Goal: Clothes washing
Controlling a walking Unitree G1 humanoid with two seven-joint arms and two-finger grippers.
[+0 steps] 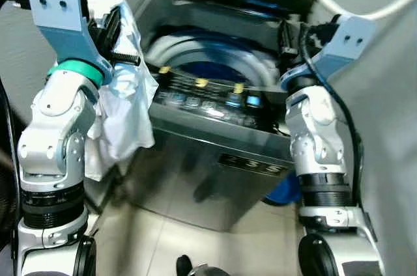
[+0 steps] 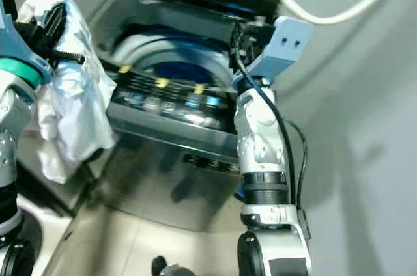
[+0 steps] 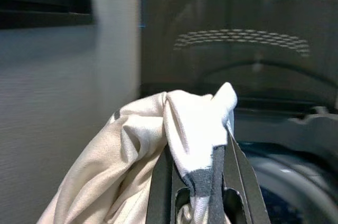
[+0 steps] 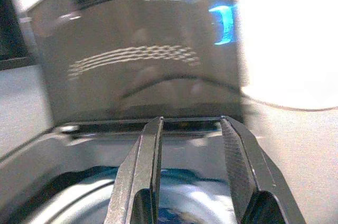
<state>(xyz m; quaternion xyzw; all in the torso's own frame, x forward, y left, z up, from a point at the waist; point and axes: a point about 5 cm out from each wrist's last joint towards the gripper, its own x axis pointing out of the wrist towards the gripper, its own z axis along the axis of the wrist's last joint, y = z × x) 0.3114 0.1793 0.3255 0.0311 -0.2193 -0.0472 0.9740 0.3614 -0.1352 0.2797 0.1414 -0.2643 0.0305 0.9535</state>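
Observation:
A grey top-loading washing machine [image 1: 215,159] stands before me with its lid [image 4: 137,55] raised and its drum [image 1: 215,61] open. My left gripper [image 1: 114,32] is raised at the machine's left side, shut on a white cloth [image 1: 124,107] that hangs down in folds. In the left wrist view the white cloth [image 3: 185,123] bunches between the fingers [image 3: 161,182], with a grey band at its edge. My right gripper [image 4: 190,145] is open above the drum's right rim [image 4: 68,203], nothing between its fingers.
The control panel [image 1: 208,100] with lit buttons runs along the machine's front edge. A white hose [image 2: 339,9] crosses the wall at the upper right. Tiled floor [image 1: 163,237] lies below. A wall [image 3: 53,129] stands close on the left.

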